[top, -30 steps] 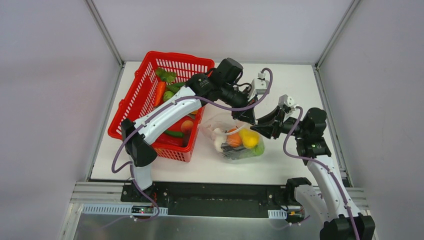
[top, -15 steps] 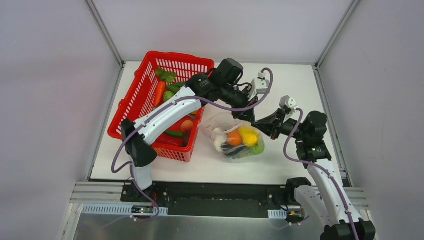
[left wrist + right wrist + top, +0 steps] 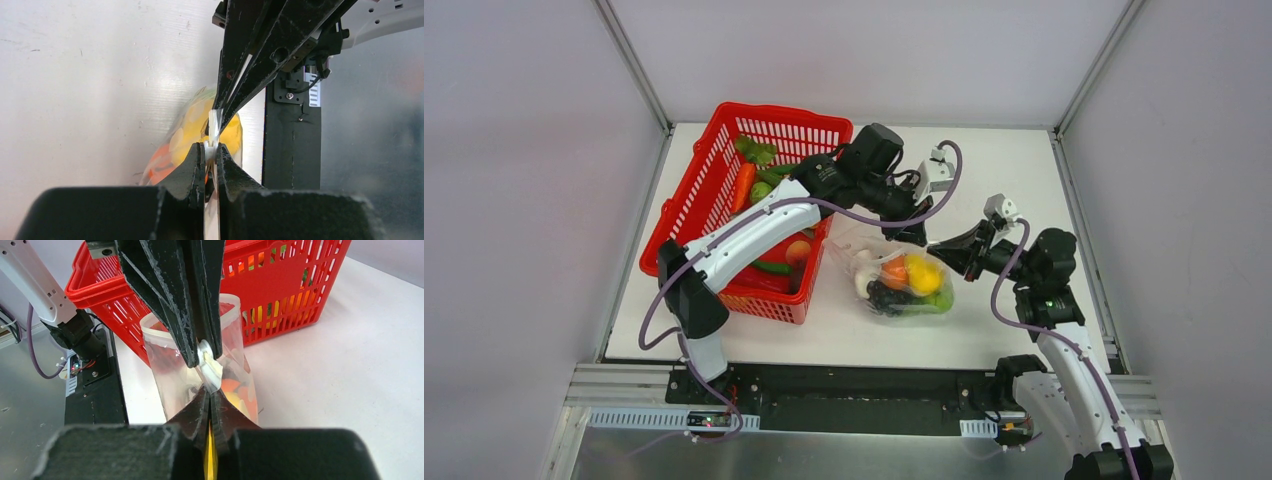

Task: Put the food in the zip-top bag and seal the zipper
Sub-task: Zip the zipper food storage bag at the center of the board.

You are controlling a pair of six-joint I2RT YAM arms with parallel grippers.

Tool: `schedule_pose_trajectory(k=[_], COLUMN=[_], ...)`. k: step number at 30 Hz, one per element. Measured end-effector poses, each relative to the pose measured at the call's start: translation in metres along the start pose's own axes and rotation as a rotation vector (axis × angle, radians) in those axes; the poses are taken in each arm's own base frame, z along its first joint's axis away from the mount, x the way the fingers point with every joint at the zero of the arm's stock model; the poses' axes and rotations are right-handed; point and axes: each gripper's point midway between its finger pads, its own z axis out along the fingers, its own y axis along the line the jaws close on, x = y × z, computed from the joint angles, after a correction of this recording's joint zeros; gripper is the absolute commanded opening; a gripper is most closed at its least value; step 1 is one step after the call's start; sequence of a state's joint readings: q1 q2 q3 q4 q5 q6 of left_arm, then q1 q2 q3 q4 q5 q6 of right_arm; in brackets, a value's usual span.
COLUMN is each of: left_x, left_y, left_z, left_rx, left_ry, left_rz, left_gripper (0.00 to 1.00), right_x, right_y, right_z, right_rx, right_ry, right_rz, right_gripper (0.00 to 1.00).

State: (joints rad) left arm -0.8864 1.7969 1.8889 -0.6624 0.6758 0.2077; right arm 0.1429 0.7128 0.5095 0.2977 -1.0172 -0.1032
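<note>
Centre frame: a clear zip-top bag (image 3: 849,250) with white dots shows an orange ball (image 3: 892,272), yellow lemon (image 3: 922,272), dark purple grapes (image 3: 886,296), green pieces (image 3: 939,299) and white garlic (image 3: 861,275). Upper left: a red mesh basket (image 3: 724,180) on a white bench (image 3: 1004,170). The left end effector (image 3: 210,150) and right end effector (image 3: 209,395) are black.

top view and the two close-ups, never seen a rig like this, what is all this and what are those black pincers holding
Two robot arms are bolted to a black rail along the front edge of a white table. The top view looks down from above; each close-up comes from a camera on one arm's wrist, so its own black fingers fill the bottom. On the table are a red basket of toy vegetables and a clear zip-top bag holding an orange ball, a yellow lemon and other toy food. The left gripper and right gripper both pinch the bag's top edge, tips almost meeting.
</note>
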Motion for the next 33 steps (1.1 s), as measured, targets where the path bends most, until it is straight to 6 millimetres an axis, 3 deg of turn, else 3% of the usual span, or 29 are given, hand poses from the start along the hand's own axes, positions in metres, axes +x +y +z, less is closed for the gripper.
schedule_pose_trajectory(k=[9,11,13,14,17,19,24,28,31,33], left_x=[0.009,0.010,0.010,0.011,0.012,0.010,-0.002,0.001,0.004,0.004], left_y=[0.002,0.003,0.002,0.002,0.000,-0.003,-0.012,-0.018,-0.021,-0.021], left_z=[-0.011,-0.012,-0.014,-0.014,-0.015,-0.016,-0.019,-0.015,-0.014,-0.014], left_rx=[-0.021,-0.023,-0.023,-0.021,-0.014,-0.009,0.004,0.021,0.029,0.029], left_ry=[0.007,0.006,0.008,0.012,0.013,0.018,0.020,0.041,0.053,0.054], left_rz=[-0.015,-0.018,-0.022,-0.027,-0.035,-0.036,-0.022,-0.020,-0.019,-0.017], left_gripper=[0.00,0.00,0.00,0.00,0.00,0.00,0.00,0.00,0.00,0.00], right_x=[-0.003,-0.003,-0.003,-0.003,-0.003,-0.005,-0.010,-0.013,-0.011,-0.011], right_y=[0.002,0.003,0.005,0.006,0.009,0.009,0.010,0.008,0.007,0.006], right_z=[-0.001,-0.001,-0.001,-0.001,-0.001,0.000,0.001,0.004,0.005,0.005], right_rx=[0.002,-0.004,-0.015,-0.020,-0.043,-0.050,-0.072,-0.086,-0.090,-0.093], right_ry=[-0.010,-0.009,-0.007,-0.005,0.007,0.014,0.032,0.045,0.053,0.055], right_rz=[-0.008,-0.009,-0.008,-0.004,-0.002,-0.002,0.002,0.001,0.011,0.012], right_gripper=[0.00,0.11,0.42,0.51,0.65,0.69,0.65,0.56,0.43,0.28])
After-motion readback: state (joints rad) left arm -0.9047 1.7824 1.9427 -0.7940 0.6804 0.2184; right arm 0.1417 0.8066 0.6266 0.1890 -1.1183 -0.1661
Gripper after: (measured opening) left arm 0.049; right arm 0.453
